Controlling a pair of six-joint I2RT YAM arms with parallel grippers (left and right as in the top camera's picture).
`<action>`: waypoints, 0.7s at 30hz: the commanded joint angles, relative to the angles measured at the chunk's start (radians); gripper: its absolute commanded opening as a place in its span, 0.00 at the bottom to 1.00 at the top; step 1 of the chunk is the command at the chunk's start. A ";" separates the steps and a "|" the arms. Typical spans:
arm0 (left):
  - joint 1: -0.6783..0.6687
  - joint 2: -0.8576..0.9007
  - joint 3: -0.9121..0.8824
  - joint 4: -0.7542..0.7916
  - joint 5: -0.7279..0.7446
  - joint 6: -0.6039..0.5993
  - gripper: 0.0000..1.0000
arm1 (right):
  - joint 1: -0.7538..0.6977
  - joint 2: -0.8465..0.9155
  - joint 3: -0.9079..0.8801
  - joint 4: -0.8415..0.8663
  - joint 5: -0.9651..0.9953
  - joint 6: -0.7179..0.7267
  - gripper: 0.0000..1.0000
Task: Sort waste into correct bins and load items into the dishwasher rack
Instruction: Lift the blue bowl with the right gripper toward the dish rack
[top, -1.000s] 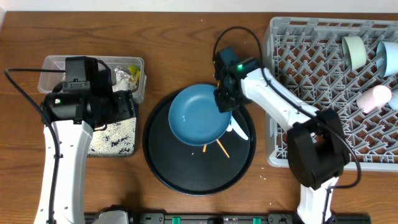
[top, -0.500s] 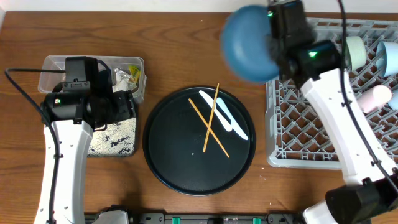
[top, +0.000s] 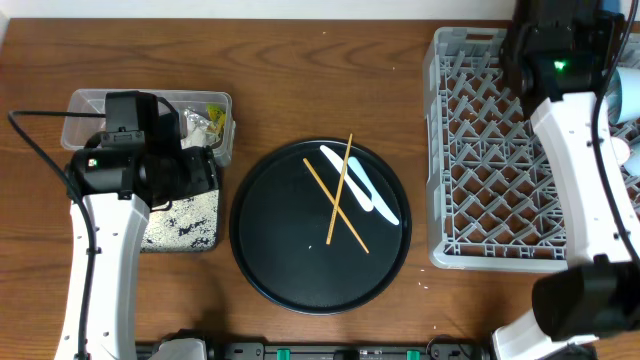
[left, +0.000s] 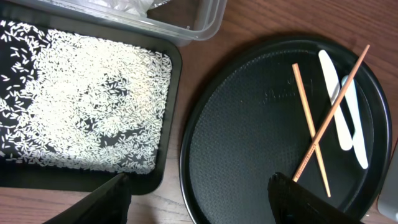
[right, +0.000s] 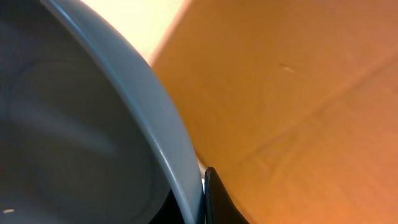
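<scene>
Left pincer (left: 199, 186): fingers wide apart, nothing between them. Hangs above the seam between the shallow black tray (left: 74, 177) and the round black tray (top: 280, 240), with 1 fingertip over each.

Loose rice grains (left: 81, 106) spread across most of the shallow black tray, thickest in the middle. Just beyond it, touching or nearly so, the clear plastic tub (top: 90, 110), with crumpled white tissue (top: 193, 128) and the yellow-green wrapper (top: 215, 115) inside at its right end.

On the round black tray, at the middle of the table (top: 300, 70): 2 chopsticks (top: 338, 205) crossed in an X, lying on the right half. 2 white plastic knives (top: 372, 200) flat beside them, with 1 stick lying across both.

Right pincer (right: 204, 186): clamped together on the rim of the large blue bowl (right: 93, 124). Both dark fingertips show in the wrist view, one on each side of the rim, with the grey-blue hollow of the bowl filling the left of that view and a blurred tan surface behind. From overhead, only the wrist shows, over the far right part of the dishwasher rack (top: 480, 170); the bowl itself cannot be made out there.

Rack on the right side of the table, well apart from the bins, its near and left cells bare of dishes.
</scene>
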 joint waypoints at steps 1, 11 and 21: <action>0.005 -0.007 0.013 -0.003 -0.006 -0.003 0.72 | -0.031 0.068 0.003 0.007 0.167 -0.036 0.01; 0.005 -0.007 0.013 -0.003 -0.006 -0.003 0.72 | -0.069 0.196 0.003 0.007 0.229 -0.035 0.01; 0.005 -0.007 0.013 -0.003 -0.006 -0.003 0.72 | -0.049 0.251 0.001 0.005 0.169 -0.035 0.01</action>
